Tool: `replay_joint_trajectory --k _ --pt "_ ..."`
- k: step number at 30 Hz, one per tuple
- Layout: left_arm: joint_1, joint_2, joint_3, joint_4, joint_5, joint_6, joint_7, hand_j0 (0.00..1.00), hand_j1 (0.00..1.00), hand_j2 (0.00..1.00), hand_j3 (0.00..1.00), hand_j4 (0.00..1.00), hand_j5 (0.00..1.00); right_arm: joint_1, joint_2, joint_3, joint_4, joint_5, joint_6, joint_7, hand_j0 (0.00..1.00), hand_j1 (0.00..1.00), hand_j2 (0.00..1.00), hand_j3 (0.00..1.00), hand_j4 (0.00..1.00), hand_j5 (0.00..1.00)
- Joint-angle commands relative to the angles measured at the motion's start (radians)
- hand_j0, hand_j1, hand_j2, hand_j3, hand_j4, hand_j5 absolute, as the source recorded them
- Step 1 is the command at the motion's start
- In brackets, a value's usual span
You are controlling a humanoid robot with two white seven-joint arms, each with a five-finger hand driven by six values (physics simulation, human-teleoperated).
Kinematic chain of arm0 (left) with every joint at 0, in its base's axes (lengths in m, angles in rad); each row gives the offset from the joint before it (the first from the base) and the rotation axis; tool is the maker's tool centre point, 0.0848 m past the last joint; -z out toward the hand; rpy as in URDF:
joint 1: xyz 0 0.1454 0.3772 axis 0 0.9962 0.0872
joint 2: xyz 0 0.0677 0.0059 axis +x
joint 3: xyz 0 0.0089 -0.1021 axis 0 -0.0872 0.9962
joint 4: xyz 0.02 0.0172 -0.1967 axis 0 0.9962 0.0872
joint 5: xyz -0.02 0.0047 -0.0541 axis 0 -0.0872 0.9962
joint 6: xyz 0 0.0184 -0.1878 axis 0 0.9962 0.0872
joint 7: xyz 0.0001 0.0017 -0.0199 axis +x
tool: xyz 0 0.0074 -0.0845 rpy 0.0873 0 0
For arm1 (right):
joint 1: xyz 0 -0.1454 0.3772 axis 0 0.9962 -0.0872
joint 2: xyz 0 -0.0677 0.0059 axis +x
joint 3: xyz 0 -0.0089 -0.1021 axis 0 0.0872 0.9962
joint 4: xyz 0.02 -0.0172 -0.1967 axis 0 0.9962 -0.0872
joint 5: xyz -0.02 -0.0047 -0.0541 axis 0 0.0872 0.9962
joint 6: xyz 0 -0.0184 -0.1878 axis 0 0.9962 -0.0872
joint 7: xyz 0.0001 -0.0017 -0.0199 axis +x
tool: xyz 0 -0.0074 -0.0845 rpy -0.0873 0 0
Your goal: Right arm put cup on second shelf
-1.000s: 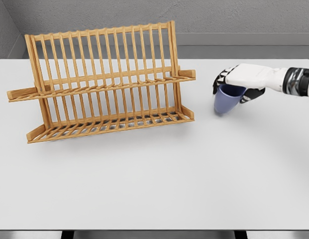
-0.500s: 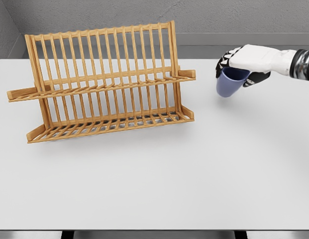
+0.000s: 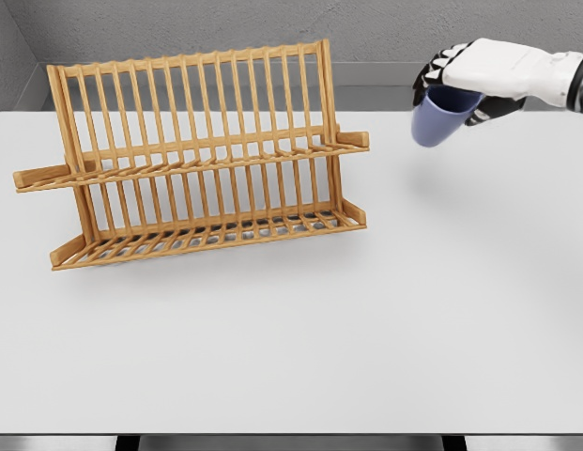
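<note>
In the head view, the blue cup (image 3: 438, 118) hangs in the air above the far right part of the white counter (image 3: 366, 319), held at its rim by the right hand (image 3: 469, 77). The hand grasps it from above, the white back of the hand over the mouth and dark fingers (image 3: 428, 77) curled down along the cup's left side. The cup is tilted: its long axis runs from the mouth at the upper right, under the palm, down to the closed base at the lower left, so the base points toward the rack. A dark sliver of the inside shows just beneath the palm. Whether the cup has a handle cannot be made out, since the hand covers the upper part.

The wooden dish rack (image 3: 192, 155) stands on the left half of the counter, near its far edge, with an upright row of slats, a slatted upper shelf (image 3: 192, 162) about halfway up and a lower shelf (image 3: 211, 235) touching the counter. The cup is well apart from the rack, to the right of its top right corner and somewhat above the level of the upper shelf.

The right forearm is cut off by the picture's right edge. Between cup and rack the air is open, and the near and right parts of the counter are bare.
</note>
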Motion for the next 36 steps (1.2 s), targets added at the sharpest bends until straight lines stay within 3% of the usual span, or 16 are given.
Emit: replay_joint_trajectory --k 1,12,22,36 --pt "0.000 0.000 0.000 0.000 0.000 0.000 0.000 1.00 1.00 1.00 1.00 1.00 1.00 -0.002 0.001 -0.010 -0.003 -0.005 0.003 -0.001 0.61 0.61 0.61 0.61 0.61 0.61" --pt "0.000 0.000 0.000 0.000 0.000 0.000 0.000 1.00 1.00 1.00 1.00 1.00 1.00 -0.048 0.010 -0.031 -0.009 -0.005 0.004 -0.001 0.61 0.61 0.61 0.61 0.61 0.61" --pt "0.000 0.000 0.000 0.000 0.000 0.000 0.000 1.00 1.00 1.00 1.00 1.00 1.00 -0.052 0.015 -0.031 -0.147 -0.008 0.004 -0.001 0.62 0.62 0.62 0.62 0.62 0.62" --pt "0.000 0.000 0.000 0.000 0.000 0.000 0.000 1.00 1.00 1.00 1.00 1.00 1.00 -0.054 0.065 -0.030 -0.232 -0.008 0.004 -0.001 0.62 0.62 0.62 0.62 0.62 0.62"
